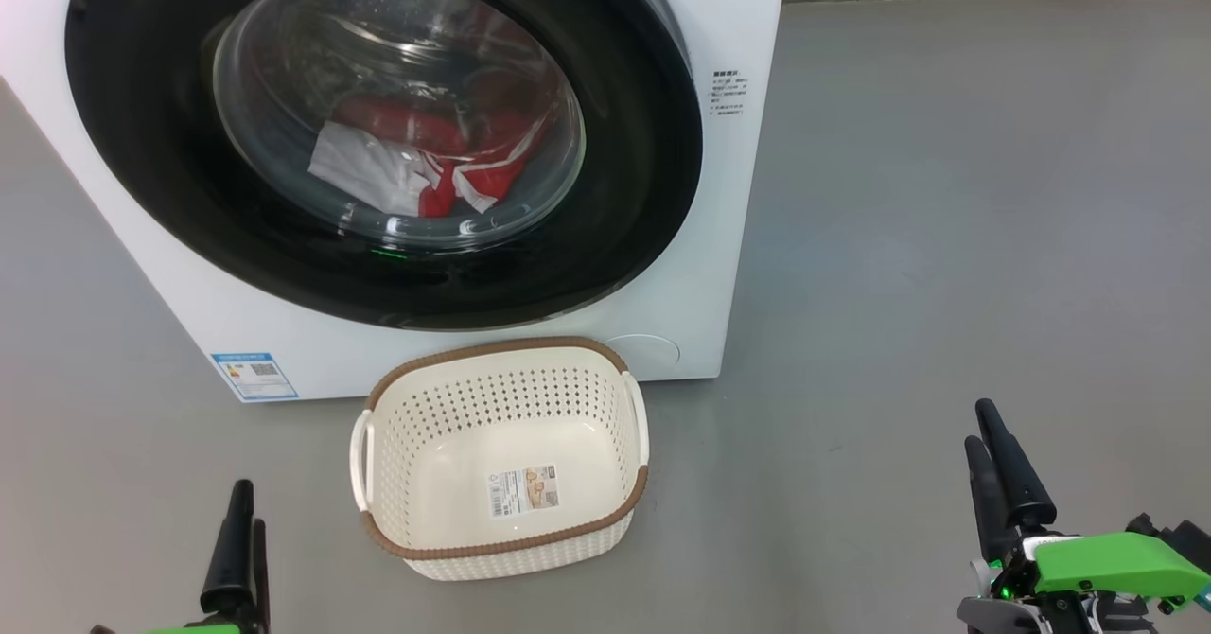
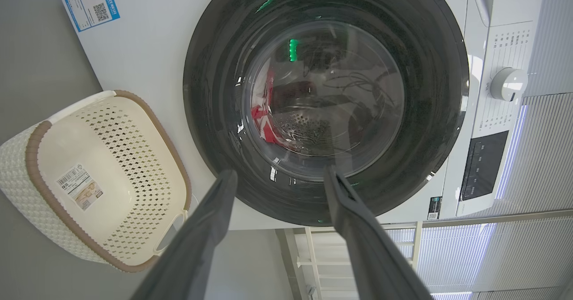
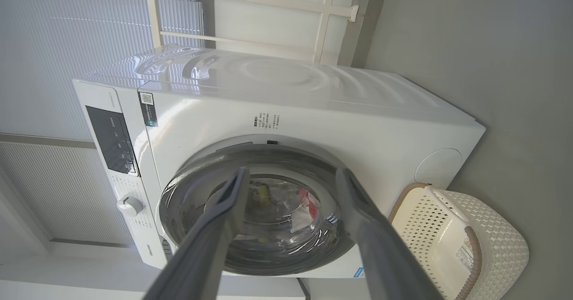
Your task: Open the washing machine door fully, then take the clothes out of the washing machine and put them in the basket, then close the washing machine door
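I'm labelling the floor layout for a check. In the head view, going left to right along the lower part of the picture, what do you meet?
left gripper → basket → right gripper

Laundry area: washing machine [image 1: 747,142] on grey floor [image 1: 946,218], window blinds [image 3: 58,36] behind.

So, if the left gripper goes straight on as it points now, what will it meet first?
Probably the door, near the edge of its glass; the way to it looks free.
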{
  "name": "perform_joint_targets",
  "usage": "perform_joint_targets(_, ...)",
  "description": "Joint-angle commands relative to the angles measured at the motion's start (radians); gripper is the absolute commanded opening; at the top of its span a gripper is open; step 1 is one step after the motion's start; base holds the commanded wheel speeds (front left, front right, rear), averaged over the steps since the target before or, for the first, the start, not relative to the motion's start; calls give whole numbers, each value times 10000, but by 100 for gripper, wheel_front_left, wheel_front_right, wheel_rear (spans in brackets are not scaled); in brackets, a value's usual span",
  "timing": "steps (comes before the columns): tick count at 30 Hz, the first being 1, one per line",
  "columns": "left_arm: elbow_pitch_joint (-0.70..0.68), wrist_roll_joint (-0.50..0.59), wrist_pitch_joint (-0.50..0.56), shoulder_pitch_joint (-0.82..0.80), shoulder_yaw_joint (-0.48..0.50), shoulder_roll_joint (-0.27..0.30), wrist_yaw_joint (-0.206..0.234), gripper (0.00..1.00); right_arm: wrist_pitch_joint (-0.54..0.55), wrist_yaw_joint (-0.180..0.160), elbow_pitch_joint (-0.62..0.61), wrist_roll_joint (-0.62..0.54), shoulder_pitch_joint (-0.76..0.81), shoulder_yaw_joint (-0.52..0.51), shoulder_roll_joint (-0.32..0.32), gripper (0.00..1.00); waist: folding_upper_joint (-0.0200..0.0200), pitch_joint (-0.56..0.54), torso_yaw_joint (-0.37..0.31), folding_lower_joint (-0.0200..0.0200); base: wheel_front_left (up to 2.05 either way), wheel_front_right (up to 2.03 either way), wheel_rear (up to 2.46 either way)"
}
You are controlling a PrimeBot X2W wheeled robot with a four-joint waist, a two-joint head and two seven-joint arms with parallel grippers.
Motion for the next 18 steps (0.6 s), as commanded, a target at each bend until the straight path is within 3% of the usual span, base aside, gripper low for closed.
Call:
perform_joint_targets(1, -352, 213, -117, -441, 72, 153, -38, 100, -101, 4, -337, -112, -508, 160, -143, 100, 0, 4, 3, -1, 0, 0, 0)
perform_joint_targets(9, -639, 958, -353, -475, -25, 198, -46, 100, -406, 5, -549, -853, -713, 659, -452, 100, 0, 39, 9, -1, 0, 0, 0)
perform_joint_targets(18, -797, 2578, -620, -525, -224, 317, -55, 100, -673, 6, -751, -2216, -835, 998, -586, 100, 0, 72, 30, -1, 0, 0, 0)
